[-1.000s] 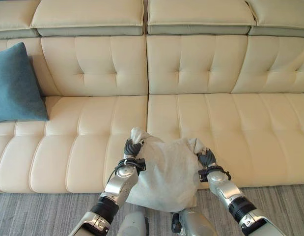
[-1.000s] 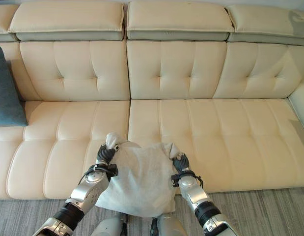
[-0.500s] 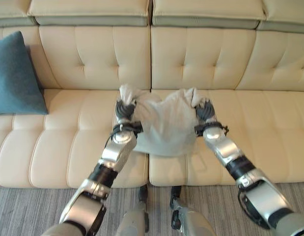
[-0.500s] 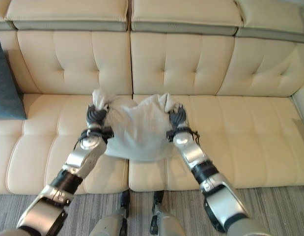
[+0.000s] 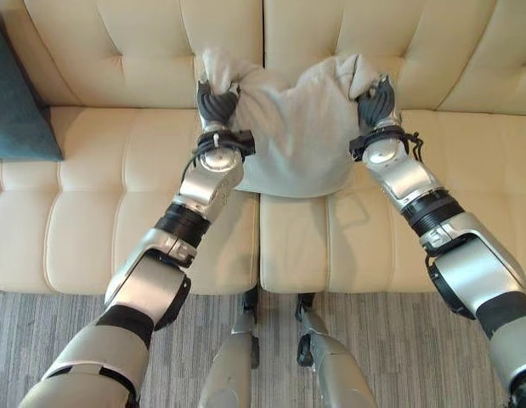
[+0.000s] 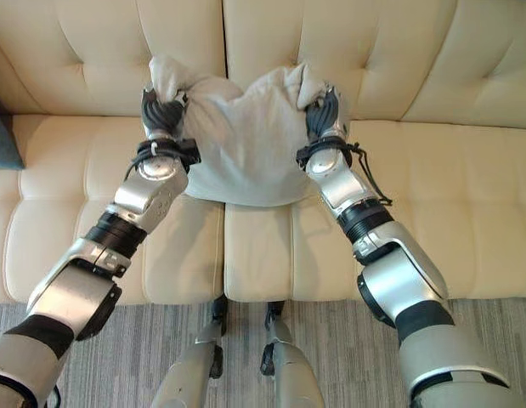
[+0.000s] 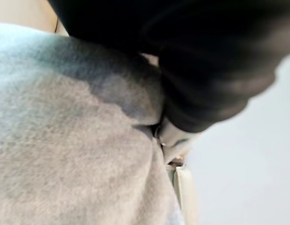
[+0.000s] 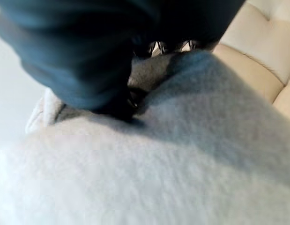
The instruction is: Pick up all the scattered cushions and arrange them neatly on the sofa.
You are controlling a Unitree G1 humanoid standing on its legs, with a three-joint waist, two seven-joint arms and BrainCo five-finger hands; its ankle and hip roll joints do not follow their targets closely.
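Observation:
A pale grey cushion hangs between my two hands, over the middle seam of the cream sofa and up against its backrest. My left hand is shut on the cushion's upper left corner. My right hand is shut on its upper right corner. The cushion's lower edge hangs just over the seat. Close up, the grey cloth bunches under my left hand's dark cover, and the same cloth spreads past my right hand. A teal cushion leans upright at the sofa's far left.
The sofa's seat stretches bare to the right of the grey cushion, and to its left as far as the teal cushion. Grey striped carpet runs along the sofa's front edge.
Both hands have carried the grey cushion up from the seat's front edge and forward to the backrest. The camera has tilted down and moved closer to the sofa.

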